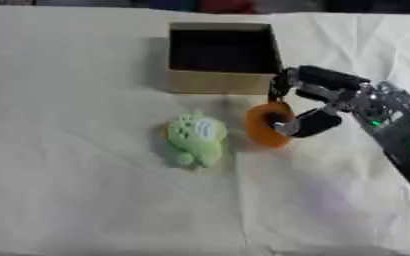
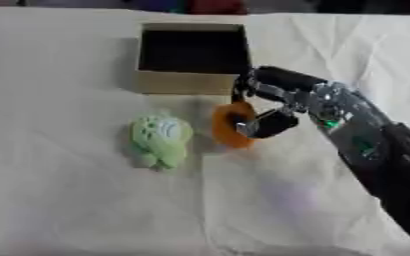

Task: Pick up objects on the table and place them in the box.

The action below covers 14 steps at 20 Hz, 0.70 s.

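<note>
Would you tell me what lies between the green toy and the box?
Only bare white cloth separates the green toy from the box, seen in both views.

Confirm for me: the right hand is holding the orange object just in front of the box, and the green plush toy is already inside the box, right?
Not quite. The green plush toy lies on the table cloth, in front of the box, not inside it; the left eye view shows this. The rest stands: the right hand holds the orange object just in front of the box.

The desk (image 1: 86,200) is covered by a creased white cloth (image 1: 331,210). An open cardboard box (image 1: 222,82) is set at 12 o'clock; a green plush toy (image 1: 195,140) is laid at centre.
</note>
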Motion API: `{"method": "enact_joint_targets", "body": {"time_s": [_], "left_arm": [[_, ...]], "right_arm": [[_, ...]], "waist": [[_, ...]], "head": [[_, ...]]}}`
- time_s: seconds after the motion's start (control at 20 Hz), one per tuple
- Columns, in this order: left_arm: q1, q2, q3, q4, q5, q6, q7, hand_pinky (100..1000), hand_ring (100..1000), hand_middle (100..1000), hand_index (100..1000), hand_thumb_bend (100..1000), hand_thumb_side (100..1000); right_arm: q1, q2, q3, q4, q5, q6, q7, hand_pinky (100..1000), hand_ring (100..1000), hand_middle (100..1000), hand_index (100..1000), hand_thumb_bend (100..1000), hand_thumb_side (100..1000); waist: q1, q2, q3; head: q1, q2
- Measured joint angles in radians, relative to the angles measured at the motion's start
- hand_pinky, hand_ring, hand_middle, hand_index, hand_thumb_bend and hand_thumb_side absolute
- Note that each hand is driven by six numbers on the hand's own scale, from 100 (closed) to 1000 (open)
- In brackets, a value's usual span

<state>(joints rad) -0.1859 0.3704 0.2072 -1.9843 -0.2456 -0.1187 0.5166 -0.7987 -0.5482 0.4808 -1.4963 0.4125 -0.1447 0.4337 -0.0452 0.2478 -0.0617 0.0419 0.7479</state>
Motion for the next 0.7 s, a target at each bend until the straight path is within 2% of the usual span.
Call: {"method": "enact_joint_targets", "body": {"time_s": [0.45,0.7], "left_arm": [[0.0,0.0,0.0,0.0,0.0,0.0,0.0,779,565,625,855,160,975],[-0.008,0.0,0.0,0.0,0.0,0.0,0.0,778,564,624,855,160,976]], "right_arm": [[-0.119,-0.015,-0.053,-0.018,-0.027,0.009,-0.025,730,756,570,571,100,256],[-0.205,-0.004,-0.102,0.013,0.01,0.01,-0.064,735,759,576,575,100,235]], "waist": [[0.003,0.002,0.001],[0.006,0.013,0.009]], "head": [[-0.001,0.0],[-0.007,0.0]]}}
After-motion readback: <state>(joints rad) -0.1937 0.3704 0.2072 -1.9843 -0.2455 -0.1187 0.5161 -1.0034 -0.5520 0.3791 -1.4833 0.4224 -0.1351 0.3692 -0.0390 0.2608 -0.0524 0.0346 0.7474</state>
